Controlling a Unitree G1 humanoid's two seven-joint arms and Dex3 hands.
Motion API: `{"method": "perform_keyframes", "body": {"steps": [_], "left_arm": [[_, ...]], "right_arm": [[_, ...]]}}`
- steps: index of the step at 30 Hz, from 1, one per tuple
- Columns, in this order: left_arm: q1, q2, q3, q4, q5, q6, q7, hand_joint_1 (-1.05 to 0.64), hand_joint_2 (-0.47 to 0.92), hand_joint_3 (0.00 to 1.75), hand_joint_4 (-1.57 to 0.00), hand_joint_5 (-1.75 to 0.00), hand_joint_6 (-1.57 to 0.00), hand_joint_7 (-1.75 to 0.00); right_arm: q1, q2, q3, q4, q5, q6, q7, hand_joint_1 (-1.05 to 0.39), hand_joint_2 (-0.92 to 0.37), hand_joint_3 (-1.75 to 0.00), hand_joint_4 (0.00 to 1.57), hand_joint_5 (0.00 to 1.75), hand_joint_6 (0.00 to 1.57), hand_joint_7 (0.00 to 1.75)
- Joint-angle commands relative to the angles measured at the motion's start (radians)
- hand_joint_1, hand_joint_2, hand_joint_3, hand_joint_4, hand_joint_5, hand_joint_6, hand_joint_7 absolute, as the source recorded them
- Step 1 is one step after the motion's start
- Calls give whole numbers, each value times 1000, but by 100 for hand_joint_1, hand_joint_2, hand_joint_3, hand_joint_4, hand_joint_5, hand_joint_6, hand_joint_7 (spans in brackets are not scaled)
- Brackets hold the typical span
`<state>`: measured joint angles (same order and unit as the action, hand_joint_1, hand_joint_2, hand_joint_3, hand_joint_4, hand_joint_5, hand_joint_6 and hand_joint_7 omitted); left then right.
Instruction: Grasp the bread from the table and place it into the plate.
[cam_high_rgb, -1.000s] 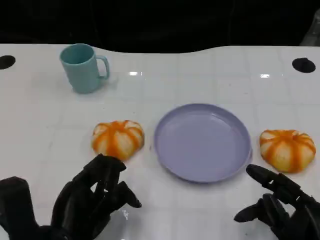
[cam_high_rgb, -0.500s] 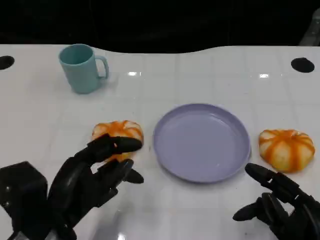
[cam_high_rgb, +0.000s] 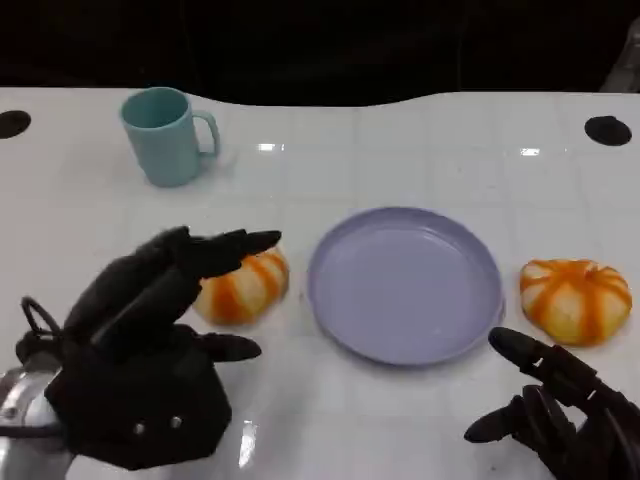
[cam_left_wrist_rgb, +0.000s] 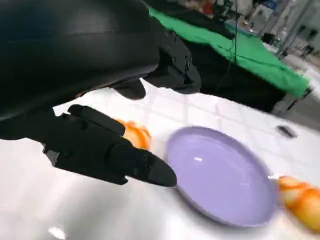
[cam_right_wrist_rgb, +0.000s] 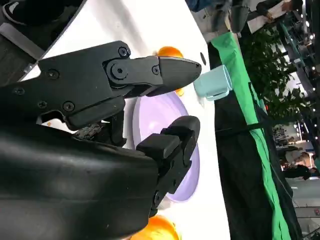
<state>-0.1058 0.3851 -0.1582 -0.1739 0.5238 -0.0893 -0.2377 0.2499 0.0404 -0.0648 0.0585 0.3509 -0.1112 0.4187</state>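
Head and right wrist views show the teal mug (cam_high_rgb: 165, 135); left hand (cam_high_rgb: 160, 330) spread above bread (cam_high_rgb: 243, 285), ungrasped.

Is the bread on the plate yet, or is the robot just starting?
Just starting. The purple plate holds nothing. The left hand reaches over the left bread, fingers spread, not gripping it. The right bread sits untouched beyond the open right hand. Grasping, lifting and placing remain.
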Motion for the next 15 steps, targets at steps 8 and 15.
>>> {"method": "perform_keyframes", "body": {"steps": [8, 15], "left_arm": [[-81, 60, -95, 12, 248, 70, -19, -38, 75, 0, 0, -26, -26, -1], [-136, 53, -157, 55, 338, 143, -85, -38, 78, 1, 0, -19, -21, 0]], "right_arm": [[7, -6, 1, -18, 5, 13, -10, -74, -92, -33, 73, 112, 93, 37], [13, -8, 7, -23, 5, 17, -5, -74, -92, -34, 72, 111, 91, 37]]}}
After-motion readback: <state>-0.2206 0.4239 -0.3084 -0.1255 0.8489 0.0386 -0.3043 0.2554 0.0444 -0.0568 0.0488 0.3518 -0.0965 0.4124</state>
